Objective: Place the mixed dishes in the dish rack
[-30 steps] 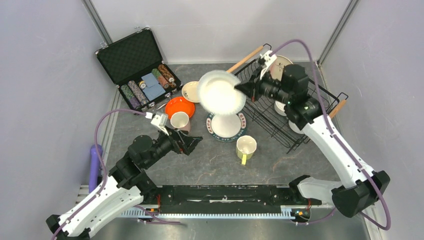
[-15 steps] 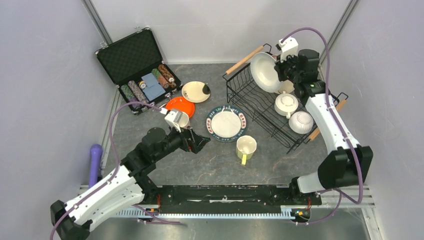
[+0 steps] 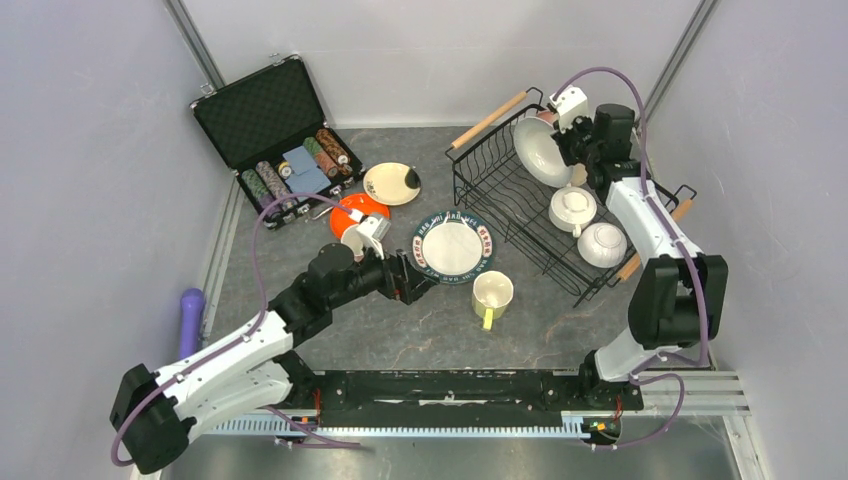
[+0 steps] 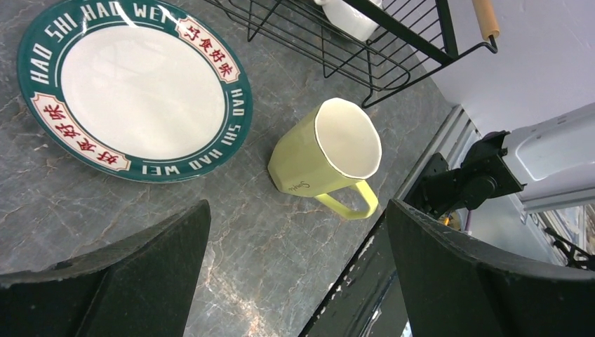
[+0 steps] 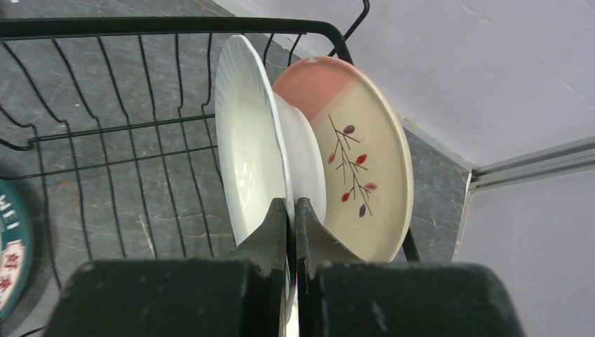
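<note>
My right gripper (image 5: 291, 203) is shut on the rim of a white plate (image 5: 245, 147), which stands on edge at the far end of the dish rack (image 3: 500, 200), beside a pink-cream plate (image 5: 365, 154). A white mug (image 3: 572, 208) and a white bowl (image 3: 602, 243) sit further along the rack. My left gripper (image 4: 296, 207) hangs open over the table to the left of a teal-rimmed plate (image 4: 133, 88) and a yellow-green mug (image 4: 330, 151), holding nothing. An orange plate (image 3: 352, 210) and a cream black-spotted plate (image 3: 391, 183) lie to the left; a mug (image 3: 355, 240) is partly hidden behind my left wrist.
An open black case (image 3: 275, 130) with poker chips and a blue box stands at the back left. A purple object (image 3: 190, 320) lies by the left table edge. The rack's wooden handle (image 3: 488, 118) juts toward the back wall.
My right arm has carried the white plate from over the table's middle into the rack's far end. My left arm has reached forward and right, still open, toward the teal-rimmed plate and the mug.
</note>
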`<state>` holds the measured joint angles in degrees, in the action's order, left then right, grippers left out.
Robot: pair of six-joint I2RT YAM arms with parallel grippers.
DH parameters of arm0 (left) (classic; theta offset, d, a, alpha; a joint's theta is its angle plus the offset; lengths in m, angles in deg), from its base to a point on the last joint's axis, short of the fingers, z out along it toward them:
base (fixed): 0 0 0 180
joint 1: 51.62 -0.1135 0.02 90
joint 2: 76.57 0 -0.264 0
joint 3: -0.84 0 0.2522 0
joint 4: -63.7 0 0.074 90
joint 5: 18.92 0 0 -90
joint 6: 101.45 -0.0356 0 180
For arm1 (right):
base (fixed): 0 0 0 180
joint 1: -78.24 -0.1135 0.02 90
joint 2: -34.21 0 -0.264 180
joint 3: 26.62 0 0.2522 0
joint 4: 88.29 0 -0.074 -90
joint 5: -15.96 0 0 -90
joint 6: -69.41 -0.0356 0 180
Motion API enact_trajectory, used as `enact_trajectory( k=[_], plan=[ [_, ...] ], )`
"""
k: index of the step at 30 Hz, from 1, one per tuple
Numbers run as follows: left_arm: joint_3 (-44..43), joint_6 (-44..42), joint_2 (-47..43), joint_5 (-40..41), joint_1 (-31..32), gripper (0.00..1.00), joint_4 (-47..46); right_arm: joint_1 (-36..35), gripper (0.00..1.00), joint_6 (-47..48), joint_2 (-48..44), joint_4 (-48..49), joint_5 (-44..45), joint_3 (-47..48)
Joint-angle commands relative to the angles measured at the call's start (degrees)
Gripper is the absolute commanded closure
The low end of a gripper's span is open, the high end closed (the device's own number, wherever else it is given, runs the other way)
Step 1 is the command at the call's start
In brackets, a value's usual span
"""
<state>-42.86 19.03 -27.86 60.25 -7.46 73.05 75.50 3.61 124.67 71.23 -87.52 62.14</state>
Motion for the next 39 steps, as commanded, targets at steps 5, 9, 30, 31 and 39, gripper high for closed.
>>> enact_trajectory(
  k=[5, 9, 30, 31, 39],
  plan=[
    [-1.4, -1.25, 2.93, -2.42, 0.04, 0.0, -5.15, 1.59, 1.0, 3.47, 6.09, 10.59, -3.06, 2.85],
    [-2.24, -1.47, 5.08, -3.33, 0.04, 0.0, -5.19, 2.39, 1.0, 2.69, 8.9, 11.2, -4.17, 3.72],
    [-3.51, -1.54, 7.57, -5.94, -0.48, 0.0, -4.45, 7.4, 0.54, -7.05, 15.67, 8.28, -9.9, 10.85],
    [-3.52, -1.53, 7.53, -6.01, -0.52, 0.0, -4.46, 7.4, 0.53, -7.15, 15.58, 8.3, -10.24, 10.87],
    [-3.3, -1.4, 7.29, -6.13, -0.57, 0.0, -4.47, 7.35, 0.48, -8.48, 14.79, 7.22, -13.2, 12.48]
  ],
)
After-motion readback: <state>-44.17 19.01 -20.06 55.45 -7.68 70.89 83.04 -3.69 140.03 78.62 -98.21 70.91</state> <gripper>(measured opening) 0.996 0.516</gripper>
